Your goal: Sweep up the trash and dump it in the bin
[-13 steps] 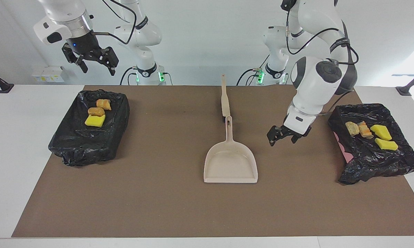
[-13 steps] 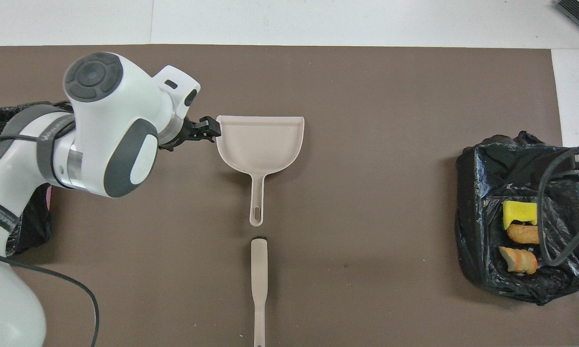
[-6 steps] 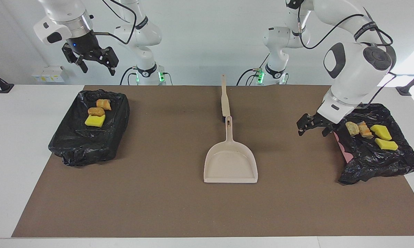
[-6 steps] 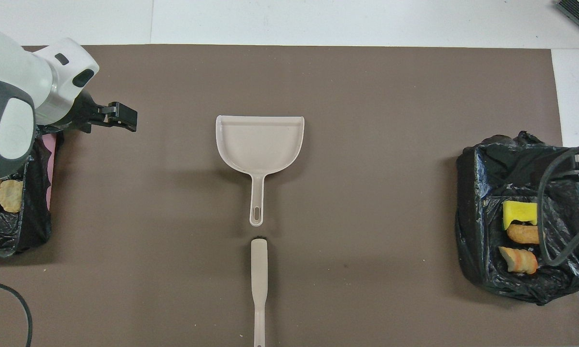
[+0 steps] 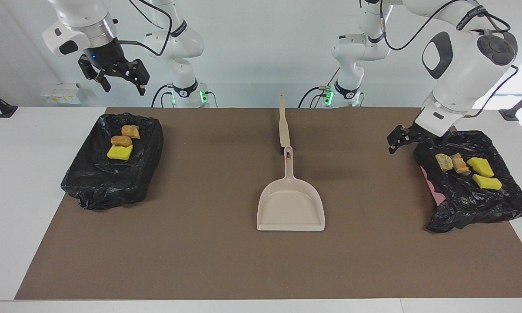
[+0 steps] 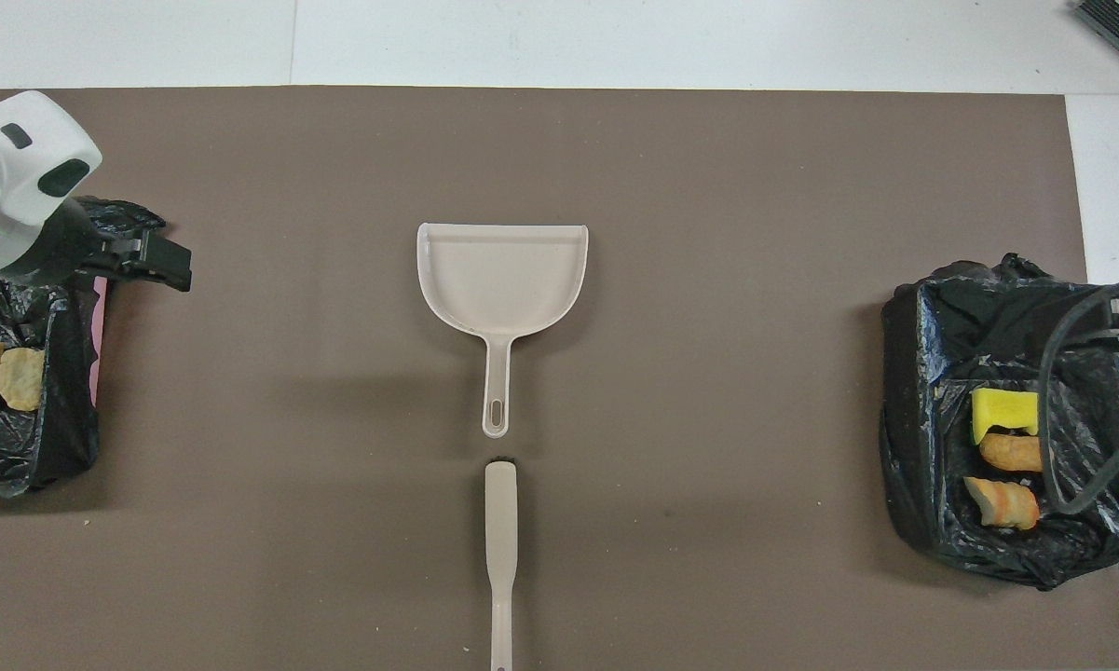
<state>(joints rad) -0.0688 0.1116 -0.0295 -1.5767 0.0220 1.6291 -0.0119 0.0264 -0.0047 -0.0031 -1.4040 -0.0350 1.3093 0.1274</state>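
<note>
Progress: all seven pieces of trash lie inside bins; no piece shows on the brown mat (image 5: 200, 261) in either view, so the sweeping and dumping look done.
Left to do: nothing plain to see; I judge only the arms' return to rest may remain.
Bin at frame left, facing view: black-lined bin (image 5: 113, 191) holding three pieces of trash, one yellow sponge chunk (image 5: 120, 151) and two tan bread lumps (image 5: 121, 140) touching it near the upper rim.
Bin at frame right, facing view: second black-lined bin (image 5: 473, 204) holding four pieces, two yellow chunks (image 5: 487, 182) side by side and two tan lumps (image 5: 444, 162) just beside them; a pink strip of its wall shows under the liner.
Dustpan: beige dustpan (image 5: 290, 204), frame centre, flat on the mat, pan empty, held by nothing.
Brush: beige brush (image 5: 283, 126) lying in line with the dustpan's handle, above it in the facing view, its end almost at the handle's tip, held by nothing.
Left gripper: left gripper (image 5: 402, 140) at frame right, over the upper corner of the four-piece bin, fingers spread wide, holding nothing.
Right gripper: right gripper (image 5: 121, 78) at upper left, raised high over the three-piece bin, fingers spread wide, empty; this arm waits.
</note>
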